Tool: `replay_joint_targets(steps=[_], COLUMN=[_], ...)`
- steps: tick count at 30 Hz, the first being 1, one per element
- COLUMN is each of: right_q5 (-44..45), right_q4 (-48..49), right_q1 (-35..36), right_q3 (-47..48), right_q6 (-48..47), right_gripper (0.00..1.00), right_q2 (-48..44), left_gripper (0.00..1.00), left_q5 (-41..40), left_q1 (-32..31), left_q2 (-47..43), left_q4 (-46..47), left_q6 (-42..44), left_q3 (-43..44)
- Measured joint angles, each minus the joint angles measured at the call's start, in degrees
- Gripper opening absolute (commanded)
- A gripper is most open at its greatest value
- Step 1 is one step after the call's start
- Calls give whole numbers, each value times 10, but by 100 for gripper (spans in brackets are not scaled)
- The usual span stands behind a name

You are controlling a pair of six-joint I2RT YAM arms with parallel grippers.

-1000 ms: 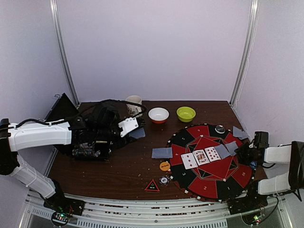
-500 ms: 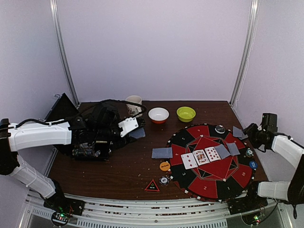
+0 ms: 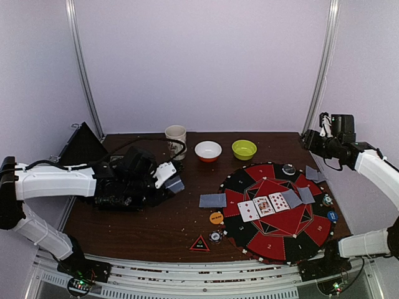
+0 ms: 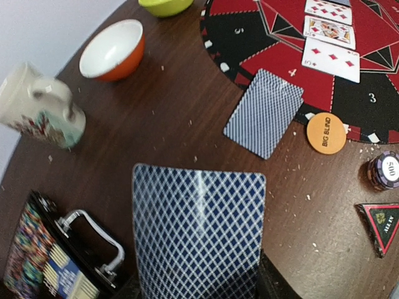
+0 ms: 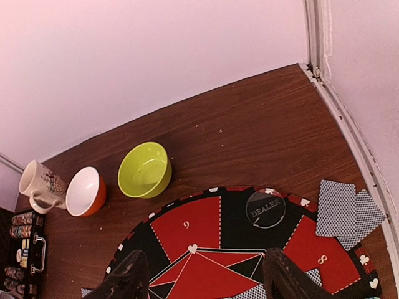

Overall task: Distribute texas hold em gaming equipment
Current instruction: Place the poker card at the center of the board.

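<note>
Card in my left jaws, mat waiting at 1 o'clock.
I am pinching a blue-diamond-backed playing card (image 4: 198, 230), its long axis pointing to 12 o'clock, with the round red-and-black felt mat (image 4: 240, 47) lying nearer my right arm; my right jaws are hanging wide apart, holding nothing.

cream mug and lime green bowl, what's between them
A white bowl with an orange outside sits between the cream mug and the lime green bowl, touching neither. The top external and right wrist views both show it.

walls (image 3: 199, 62): pale lilac; table (image 3: 156, 224): dark brown wood; corner posts (image 3: 83, 68): metal
</note>
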Motion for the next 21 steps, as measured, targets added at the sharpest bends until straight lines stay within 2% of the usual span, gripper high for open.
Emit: replay_joint_targets(steps=[7,10,14,16,17,18,19,21], right_q5=[-20,-30,-47,-55,-58,-60,-63,-68], right_q4=[-3,-3,0,1,1,1,1,1], right_q1=[34,43,49,49,49,49,49,49], right_q3=[16,21,22,22,22,22,22,22], right_q6=[-43,-57,-71,-76,-78,-79,-82,-84], right_gripper=[65,65,66,66,67,69,71,76], right_q2=[50,55,55,55,55,55,55,55], left_gripper=[45,50,70,75,82,94,98,98], left_q5=[-18,-26,-33,-35,-38,-41,-44,-47], left_q1=[-10,-21,-46,-58,-64,-70,-75,-82], left_q2=[-7,-10,-20,-21,-22,-22,-25,-35], left_q4=[-32,-39,-39,-40,-40,-41,-43,-50], left_q6=[-210,-276,-336,-354,-364,-373,-380,-389], left_q3=[-108,-148,-180,-183,-184,-184,-184,-184])
